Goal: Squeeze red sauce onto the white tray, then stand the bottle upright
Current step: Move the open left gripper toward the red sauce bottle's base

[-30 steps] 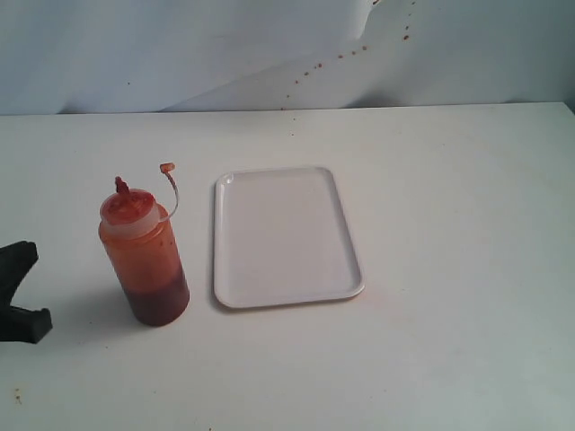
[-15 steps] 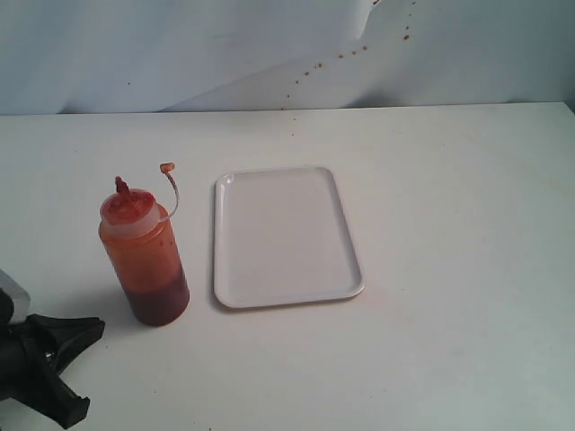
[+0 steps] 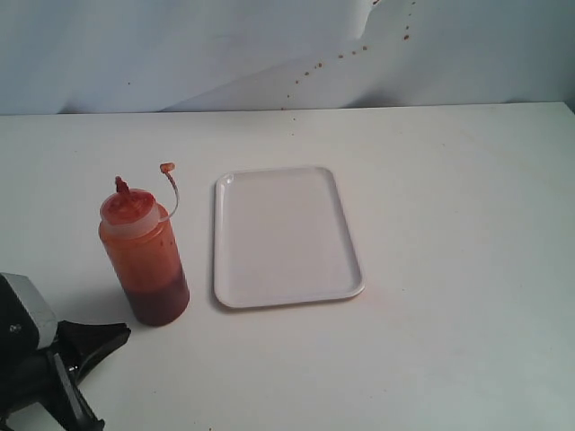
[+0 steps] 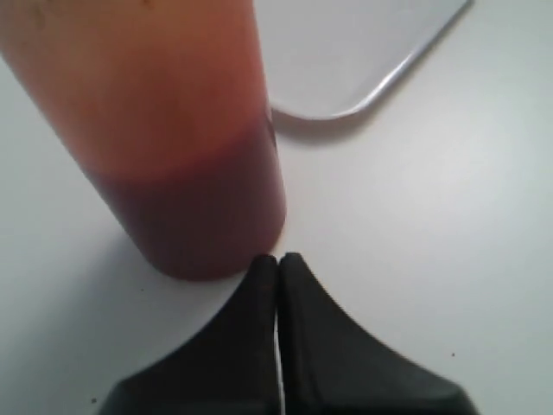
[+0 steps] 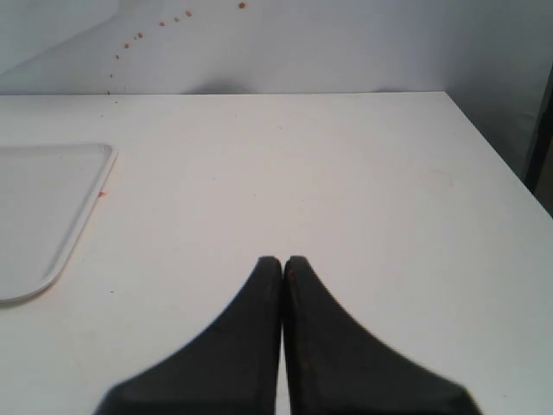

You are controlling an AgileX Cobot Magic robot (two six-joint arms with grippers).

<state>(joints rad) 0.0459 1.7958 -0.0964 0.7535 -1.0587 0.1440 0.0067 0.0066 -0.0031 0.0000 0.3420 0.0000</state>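
A: Risk first, left to right, quick.

B: Left tool (image 4: 278,259) has its tips pressed together, nothing in it, low on the bench (image 3: 449,314) at about 7 o'clock of the bottle (image 3: 144,251), tips just beside the base. Can't tell if they touch. If it drives in without spreading, I'd expect a shove, not a grasp. The bottle is tall on a narrow base, so it could tip toward 1 o'clock.

A: And if it tips?

B: The nozzle (image 3: 120,186) is uncapped; the tip cap (image 3: 167,167) hangs on its tether at 1 o'clock of it. Likely a squirt onto the bench instead of the tray. The soft wall is a risk too: pinch hard before aiming and sauce probably lands short.

A: Bottle's look?

B: Upright, translucent, orange-red fill with a darker band at the bottom, whitish cap smeared red.

A: Tray?

B: The white tray (image 3: 287,238) lies flat at 3 o'clock of the bottle, near but apart. No red sauce on it, so nothing is done yet.

A: Right side?

B: Right tool (image 5: 282,259) is pressed together, empty, well apart from everything.
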